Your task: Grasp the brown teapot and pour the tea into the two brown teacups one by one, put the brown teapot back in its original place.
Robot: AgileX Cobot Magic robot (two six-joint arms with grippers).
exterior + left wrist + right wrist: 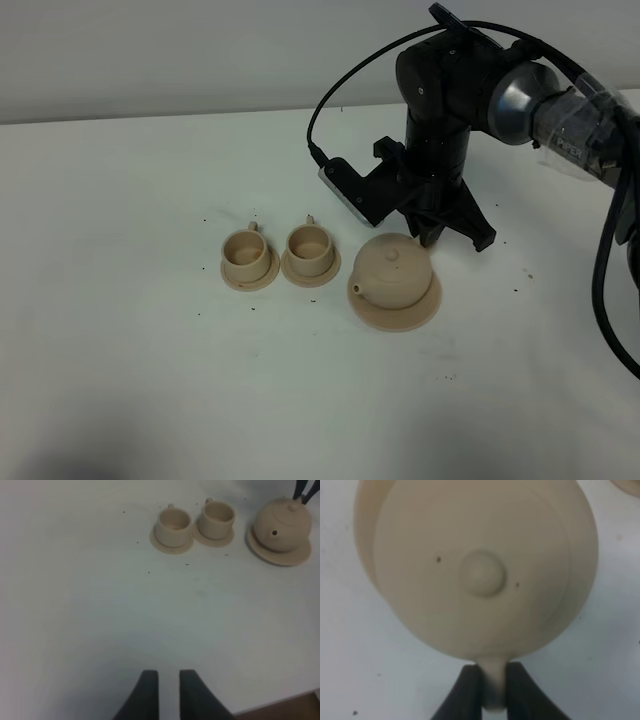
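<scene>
Okay, right gripper (493, 672) is pinched shut on the loop handle (493, 692) of the brown teapot (392, 268). The right wrist view shows both dark fingers pressed on either side of the handle. Teapot sits upright with its lid knob (482, 573) on top, resting on the wide saucer plate (400, 320), right of centre in the exterior high frame, spout (357, 291) pointing to the lower left. The right arm comes down on it from the upper right of that frame.

Just left of the teapot stand the left teacup (247, 252) and the right teacup (309, 243), side by side, each on its own small saucer (240, 284) (305, 281), the saucers nearly touching. I can't tell whether either cup holds tea.

Left gripper (169, 677) hangs over bare white table (120, 300), well apart from the cups. Its fingers are parted by a narrow gap with nothing between them.
</scene>
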